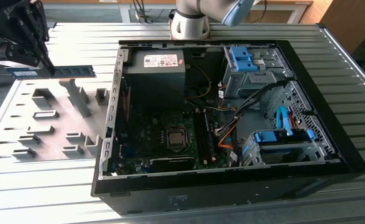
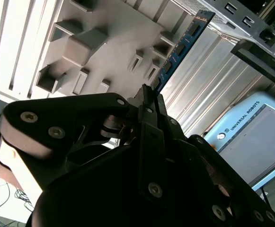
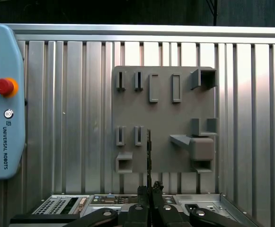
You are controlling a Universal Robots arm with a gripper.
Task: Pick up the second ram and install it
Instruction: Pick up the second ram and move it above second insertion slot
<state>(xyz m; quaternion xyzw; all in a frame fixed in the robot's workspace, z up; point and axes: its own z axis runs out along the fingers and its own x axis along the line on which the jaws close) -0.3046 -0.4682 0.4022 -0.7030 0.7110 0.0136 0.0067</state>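
Blue-green and thin, the second ram (image 1: 70, 72), a flat circuit-board stick with a row of small dark chips, is held on edge and level at the exterior view's far left. The black gripper (image 1: 45, 70) has its fingers clamped on the stick partway along its length, and the longer end reaches toward the exterior view's right.

Below the stick lies a flat gray plastic fixture plate (image 1: 58, 116) with raised blocks and narrow slots. The stick hangs over the far part of this plate, apart from its surface.

In the first wrist view the second ram (image 3: 149, 151) appears edge-on as a thin dark line rising from the gripper (image 3: 149, 190), over the plate (image 3: 165, 113). In the second wrist view the chips run along the stick (image 2: 180, 47) beyond the gripper (image 2: 149, 92).

To the exterior view's right of the plate, a black computer case (image 1: 232, 186) lies open on a ribbed silver metal table (image 1: 45, 186). Inside it sits a dark green motherboard (image 1: 145, 135). A light blue control pendant (image 3: 2, 94) with a red button rests on the table.
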